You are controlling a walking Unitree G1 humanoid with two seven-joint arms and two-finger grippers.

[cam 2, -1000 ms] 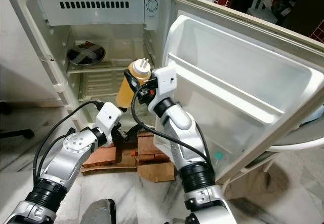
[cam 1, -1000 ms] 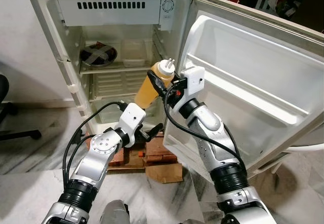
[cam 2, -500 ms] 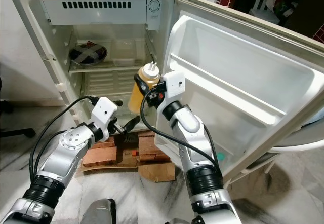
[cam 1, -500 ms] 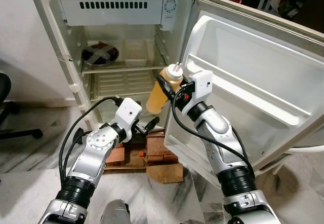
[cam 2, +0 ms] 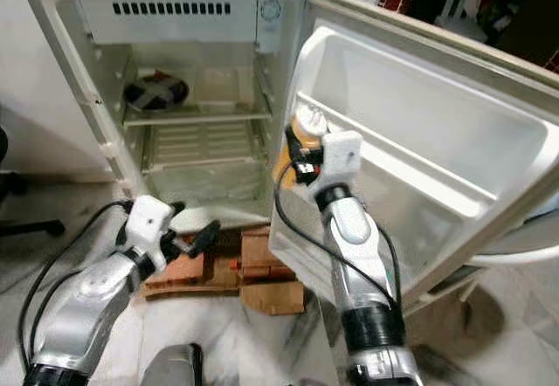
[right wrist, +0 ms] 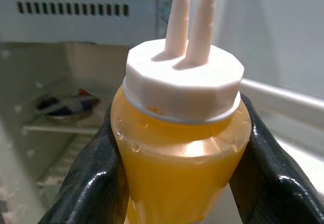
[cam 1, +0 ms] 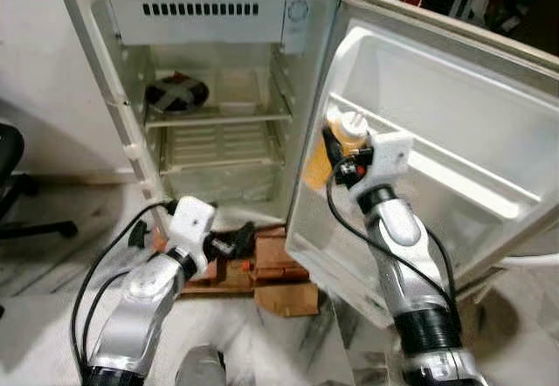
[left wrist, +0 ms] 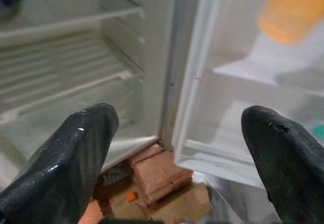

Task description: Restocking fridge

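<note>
Placement step in hand: right gripper (cam 1: 336,152) clamps the sauce bottle (right wrist: 179,148) below its white cap, bottle at the fridge door (cam 1: 454,98) edge, apparently just above the door shelf (cam 1: 454,185). Left gripper (left wrist: 174,148) hangs low, fingers spread, empty. Next: lower the bottle upright into the shelf, then release.

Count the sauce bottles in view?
1: an orange squeeze bottle with a white twin-spout cap, held in the right pincer at the open fridge door. Others could be hidden behind the door shelves.
</note>
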